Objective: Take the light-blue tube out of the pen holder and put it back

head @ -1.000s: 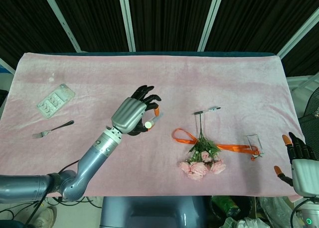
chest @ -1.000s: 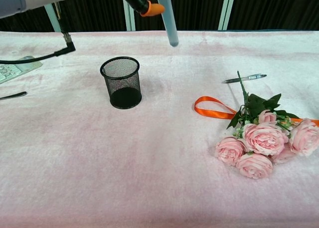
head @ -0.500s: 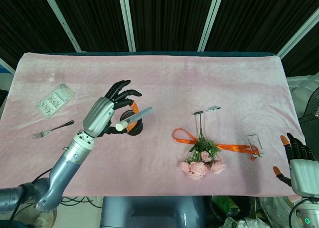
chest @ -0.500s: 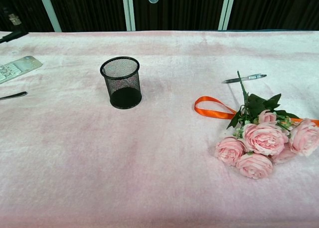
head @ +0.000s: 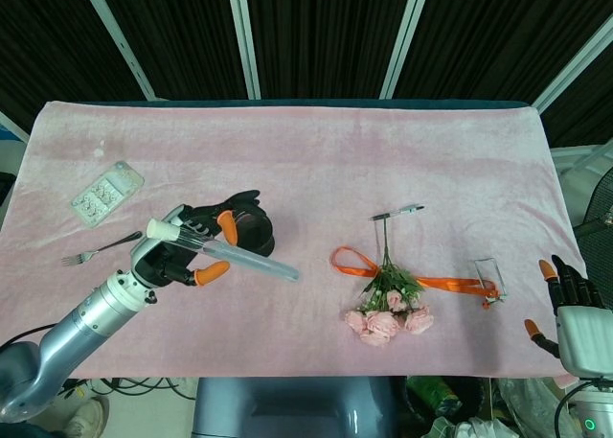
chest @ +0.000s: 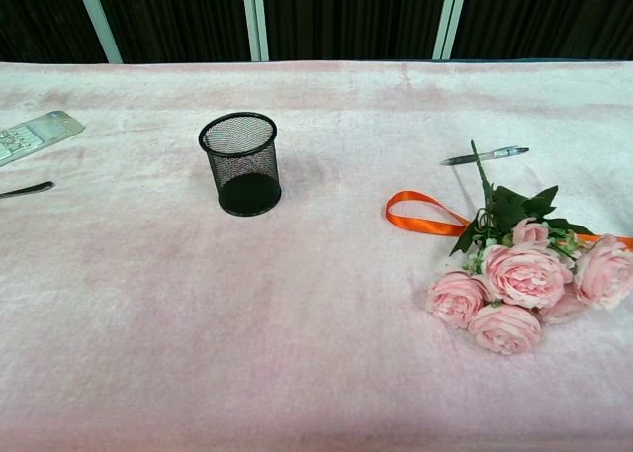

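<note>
Left hand with light-blue tube, partly hiding pen holder.

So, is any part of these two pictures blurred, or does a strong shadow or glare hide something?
Head view: sharp, even light, and the light-blue tube in the left hand shows clear edges. Chest view: also sharp; the pen holder casts only a faint shadow on the pink cloth; no glare.

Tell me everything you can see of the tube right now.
The tube is a slim, clear, pale-blue cylinder, plastic by its look, with a white cap at its left end. It is out of the pen holder, lying nearly level across it in the head view, gripped near its middle by the left hand. The chest view misses it.
</note>
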Robot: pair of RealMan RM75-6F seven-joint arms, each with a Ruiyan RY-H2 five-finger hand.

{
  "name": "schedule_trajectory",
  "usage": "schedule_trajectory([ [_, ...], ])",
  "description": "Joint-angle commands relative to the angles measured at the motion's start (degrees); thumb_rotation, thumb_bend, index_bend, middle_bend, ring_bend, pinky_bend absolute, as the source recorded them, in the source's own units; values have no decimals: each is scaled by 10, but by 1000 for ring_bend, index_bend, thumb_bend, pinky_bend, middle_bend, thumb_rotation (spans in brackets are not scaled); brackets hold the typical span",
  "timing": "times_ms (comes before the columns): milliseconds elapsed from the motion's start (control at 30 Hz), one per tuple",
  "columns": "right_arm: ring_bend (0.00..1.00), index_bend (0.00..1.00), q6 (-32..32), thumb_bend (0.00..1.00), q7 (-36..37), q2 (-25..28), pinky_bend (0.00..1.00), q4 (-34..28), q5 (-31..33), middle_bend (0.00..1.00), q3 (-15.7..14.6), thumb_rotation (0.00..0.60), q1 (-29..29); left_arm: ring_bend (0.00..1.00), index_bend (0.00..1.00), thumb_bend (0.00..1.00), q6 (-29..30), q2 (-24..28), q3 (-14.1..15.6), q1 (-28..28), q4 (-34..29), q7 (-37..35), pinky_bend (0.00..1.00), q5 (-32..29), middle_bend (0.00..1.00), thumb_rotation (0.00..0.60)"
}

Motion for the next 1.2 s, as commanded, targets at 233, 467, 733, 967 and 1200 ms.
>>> schedule_trajectory([
  [233, 103, 0, 1, 149, 2, 1, 181, -1, -1, 35, -1, 600, 0, 0, 678, 412, 9, -121, 8, 54, 101, 631, 19, -14, 258, 600],
  [467, 103, 0, 1, 148, 6, 4, 181, -1, 1, 36, 0, 600, -1, 0, 678, 413, 37, -213, 7, 45, 182, 909, 19, -8, 258, 600],
  [733, 103, 0, 1, 148, 8, 4, 181, -1, 0, 35, 0, 600, -1, 0, 680, 413, 60, -247, 8, 34, 228, 1063, 19, 22, 258, 600],
  [967, 103, 0, -3, 149, 7, 3, 181, 0, 3, 36, 0, 600, 0, 0, 682, 413, 16, -244, -23, 6, 192, 1055, 19, -41, 258, 600],
  [1200, 103, 0, -6, 149, 5, 2, 181, 1, 4, 36, 0, 600, 1, 0, 683, 413, -34, -234, -45, -5, 152, 1027, 19, -136, 258, 600],
])
